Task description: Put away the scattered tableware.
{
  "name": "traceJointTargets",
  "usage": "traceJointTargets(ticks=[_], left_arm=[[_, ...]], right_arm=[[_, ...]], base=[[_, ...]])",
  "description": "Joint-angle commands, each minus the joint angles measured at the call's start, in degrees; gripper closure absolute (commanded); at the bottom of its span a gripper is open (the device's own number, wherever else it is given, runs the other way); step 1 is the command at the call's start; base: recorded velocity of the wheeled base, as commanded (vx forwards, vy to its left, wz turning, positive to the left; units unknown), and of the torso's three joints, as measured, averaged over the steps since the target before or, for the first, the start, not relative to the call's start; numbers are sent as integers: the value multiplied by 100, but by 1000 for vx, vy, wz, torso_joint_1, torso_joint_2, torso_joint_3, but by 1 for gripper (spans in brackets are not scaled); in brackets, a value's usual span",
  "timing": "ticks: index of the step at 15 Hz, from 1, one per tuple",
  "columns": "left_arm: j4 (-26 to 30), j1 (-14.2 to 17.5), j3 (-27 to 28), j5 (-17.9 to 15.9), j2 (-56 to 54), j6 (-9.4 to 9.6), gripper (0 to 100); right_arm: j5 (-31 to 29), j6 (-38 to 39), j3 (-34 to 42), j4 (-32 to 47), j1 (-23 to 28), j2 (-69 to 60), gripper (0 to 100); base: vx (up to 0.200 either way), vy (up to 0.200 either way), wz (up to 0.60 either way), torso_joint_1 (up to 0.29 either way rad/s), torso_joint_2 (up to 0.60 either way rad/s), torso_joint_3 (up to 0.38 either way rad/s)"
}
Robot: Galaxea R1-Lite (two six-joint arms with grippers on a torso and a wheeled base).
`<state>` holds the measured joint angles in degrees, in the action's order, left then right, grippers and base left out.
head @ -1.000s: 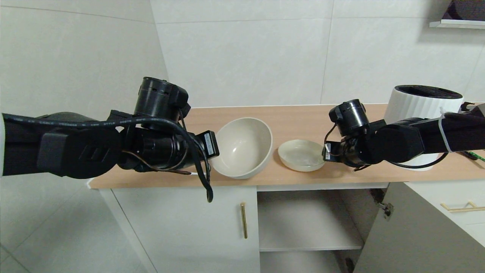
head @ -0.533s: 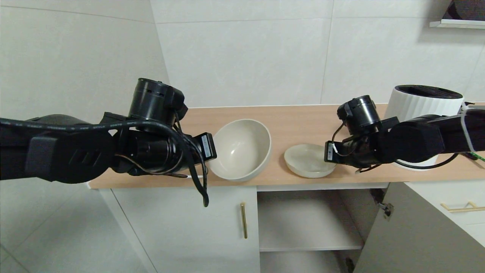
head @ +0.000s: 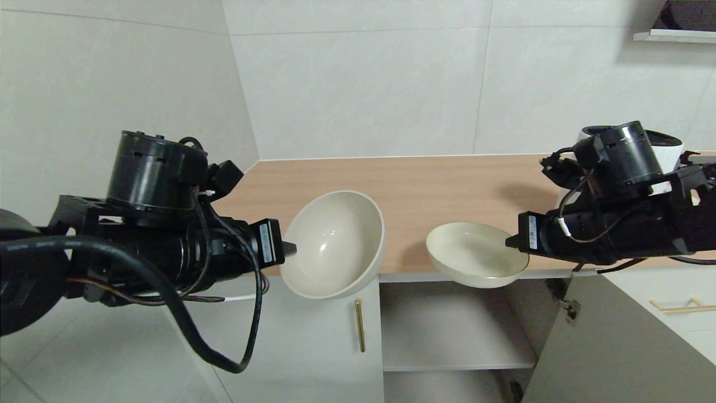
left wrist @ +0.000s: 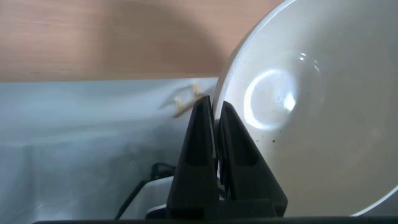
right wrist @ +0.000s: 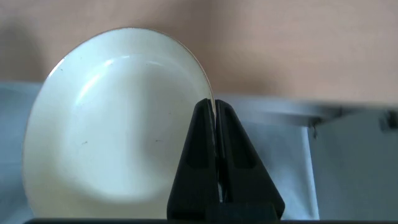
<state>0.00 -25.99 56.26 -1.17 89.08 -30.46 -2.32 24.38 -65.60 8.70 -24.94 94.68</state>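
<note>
A large cream bowl (head: 335,243) hangs tilted in the air in front of the wooden counter's (head: 425,184) front edge, its rim pinched by my left gripper (head: 290,246). The left wrist view shows the dark fingers (left wrist: 202,134) shut on that bowl's (left wrist: 311,112) rim. A smaller shallow cream bowl (head: 475,252) is held level over the counter's front edge by my right gripper (head: 512,242). Seen from the right wrist, the small bowl's (right wrist: 118,124) rim sits between the closed fingers (right wrist: 202,134).
Below the counter an open cabinet (head: 453,330) shows a white shelf, its door (head: 609,341) swung out to the right. A shut cabinet door with a brass handle (head: 359,324) is on the left. A white ribbed appliance (head: 665,143) stands at the counter's right end.
The small bowl was resting on the counter, the large one already held tilted by my left gripper; now the small one has been lifted and both arms have drawn the bowls back past the front edge, the large bowl leftwards, the small one rightwards.
</note>
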Motion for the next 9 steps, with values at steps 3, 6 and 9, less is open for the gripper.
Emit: traceJointTargets(ticks=[3, 6, 9], left_arm=[[-686, 6, -520, 12, -233, 14, 100], [-1116, 6, -669, 310, 22, 137, 100], [-1151, -38, -687, 381, 163, 155, 100]], right_arm=[[65, 14, 715, -18, -11, -600, 100], [12, 5, 873, -9, -11, -697, 100], [12, -4, 1058, -18, -11, -838, 100]], base=[[0, 0, 0, 0, 0, 0], [0, 0, 0, 0, 0, 0], [0, 0, 0, 0, 0, 0]])
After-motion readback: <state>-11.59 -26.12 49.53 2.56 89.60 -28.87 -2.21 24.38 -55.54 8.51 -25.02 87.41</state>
